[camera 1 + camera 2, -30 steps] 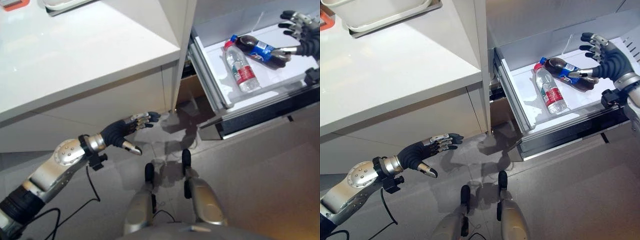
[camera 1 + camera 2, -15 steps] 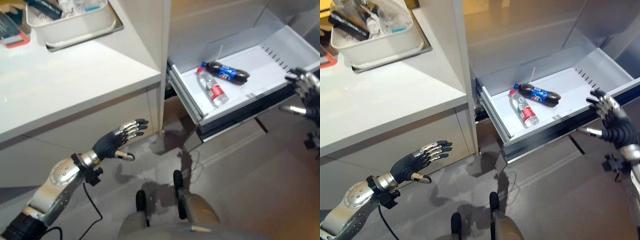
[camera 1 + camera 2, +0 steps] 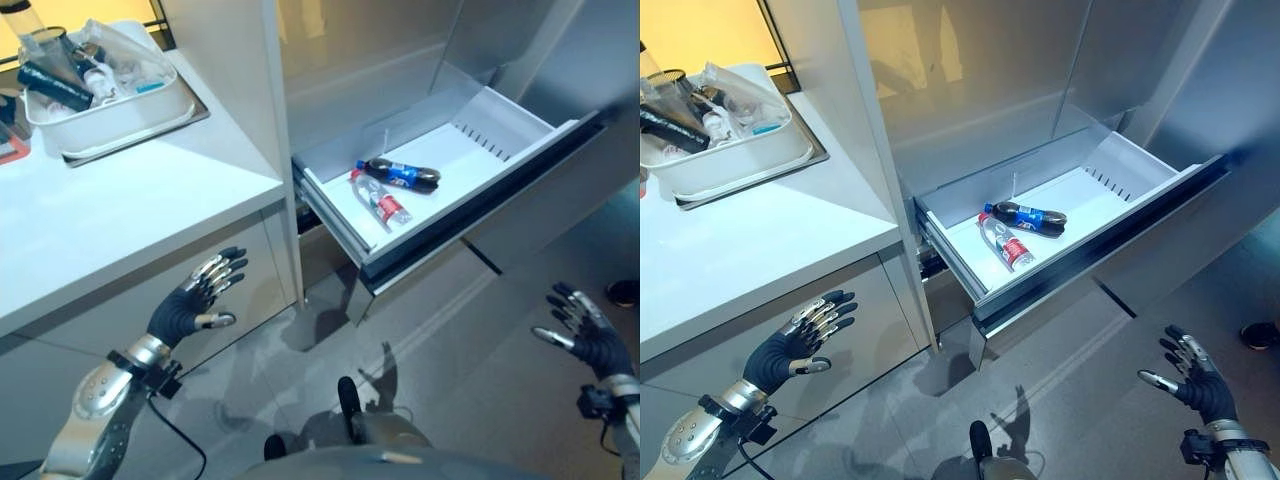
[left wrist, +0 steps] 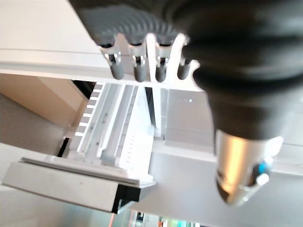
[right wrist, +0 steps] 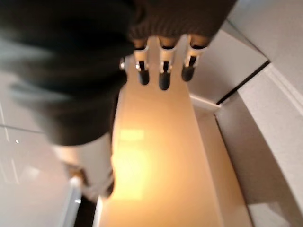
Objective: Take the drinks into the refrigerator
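Both hands are now clear of the drawer, and the head camera has pulled back and tilted up, so the scene appears wider than 1 second ago. That shift belongs to the camera, not to the furniture.

At far left, a white tub of mixed items sits on the white counter. Below the counter edge, the left hand hangs in free air in front of the cabinet face, fingers straight and spread, holding nothing.

At centre, the refrigerator drawer stands pulled fully out. 2 drinks lie flat on its white floor: the water bottle with a red label, and the cola bottle just behind it, close together or touching.

At far right, the right hand, which was over the cola bottle 1 second ago and at the drawer front 0.5 seconds ago, now hangs low and well apart from the drawer, fingers straight and spread, empty.

Judgement: placement appears complete for these 2 drinks. Closing the drawer, which is still open, is the likely remaining step.
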### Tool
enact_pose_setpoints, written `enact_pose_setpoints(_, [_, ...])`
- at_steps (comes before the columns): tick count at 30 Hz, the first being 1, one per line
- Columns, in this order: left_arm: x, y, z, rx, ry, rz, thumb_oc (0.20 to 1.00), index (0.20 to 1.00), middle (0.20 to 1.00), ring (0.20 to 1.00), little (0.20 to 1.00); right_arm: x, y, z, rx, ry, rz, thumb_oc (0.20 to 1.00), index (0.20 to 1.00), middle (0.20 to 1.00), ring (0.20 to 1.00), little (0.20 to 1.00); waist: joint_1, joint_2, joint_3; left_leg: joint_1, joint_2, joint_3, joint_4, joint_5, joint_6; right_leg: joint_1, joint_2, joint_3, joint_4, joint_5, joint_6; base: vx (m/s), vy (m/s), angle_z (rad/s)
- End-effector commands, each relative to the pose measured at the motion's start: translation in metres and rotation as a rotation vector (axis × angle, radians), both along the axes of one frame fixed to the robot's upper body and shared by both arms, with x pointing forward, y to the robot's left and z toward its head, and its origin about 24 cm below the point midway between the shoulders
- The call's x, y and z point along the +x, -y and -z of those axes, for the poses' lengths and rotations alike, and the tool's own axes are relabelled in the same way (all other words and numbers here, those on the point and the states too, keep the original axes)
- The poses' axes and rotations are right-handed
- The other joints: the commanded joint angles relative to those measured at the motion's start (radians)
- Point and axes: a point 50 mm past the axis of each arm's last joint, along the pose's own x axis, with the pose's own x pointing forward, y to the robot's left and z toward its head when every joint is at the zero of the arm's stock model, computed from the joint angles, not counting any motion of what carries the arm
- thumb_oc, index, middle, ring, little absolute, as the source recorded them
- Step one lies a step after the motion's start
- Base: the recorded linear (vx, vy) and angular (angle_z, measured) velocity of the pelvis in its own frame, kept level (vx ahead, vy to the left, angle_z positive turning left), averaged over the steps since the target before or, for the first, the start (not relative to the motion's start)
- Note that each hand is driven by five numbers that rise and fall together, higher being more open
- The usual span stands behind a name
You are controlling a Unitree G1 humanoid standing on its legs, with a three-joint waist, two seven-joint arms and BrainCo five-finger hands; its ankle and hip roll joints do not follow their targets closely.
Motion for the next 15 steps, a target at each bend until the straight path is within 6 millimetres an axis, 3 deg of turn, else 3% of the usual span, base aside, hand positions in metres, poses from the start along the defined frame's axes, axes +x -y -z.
enact_pose_setpoints(1, [0.004, -0.010, -0.018, 0.049, 0.128, -0.049, 1.000, 1.000, 1.000, 1.000, 1.000, 0.020, -0.001, -0.003, -0.078, 0.011, -0.058, 0.200, 0.200, 0.200, 0.200, 0.200, 0.011, -0.012, -0.004, 0.005, -0.039, -0.039, 0.008, -0.018, 0.053, 0.011, -0.009, -0.025, 0.112, -0.114, 0.082, 0.00, 0.000, 0.00])
enact_pose_setpoints(6, [0.011, -0.004, -0.021, 0.031, 0.163, -0.049, 1.000, 1.000, 1.000, 1.000, 1.000, 0.026, -0.010, 0.023, -0.096, -0.104, -0.074, 0.200, 0.200, 0.200, 0.200, 0.200, 0.027, -0.009, 0.000, 0.008, -0.041, -0.048, 0.007, -0.018, 0.054, 0.023, -0.012, -0.031, 0.111, -0.118, 0.081, 0.00, 0.000, 0.00])
enact_pose_setpoints(15, [0.022, 0.011, -0.031, -0.006, 0.228, -0.006, 1.000, 1.000, 1.000, 1.000, 1.000, 0.043, -0.020, 0.040, -0.128, -0.184, -0.109, 0.200, 0.200, 0.200, 0.200, 0.200, 0.061, -0.007, 0.018, 0.007, -0.039, -0.084, 0.007, -0.014, 0.052, 0.036, -0.021, -0.062, 0.114, -0.133, 0.075, 0.01, -0.017, 0.05])
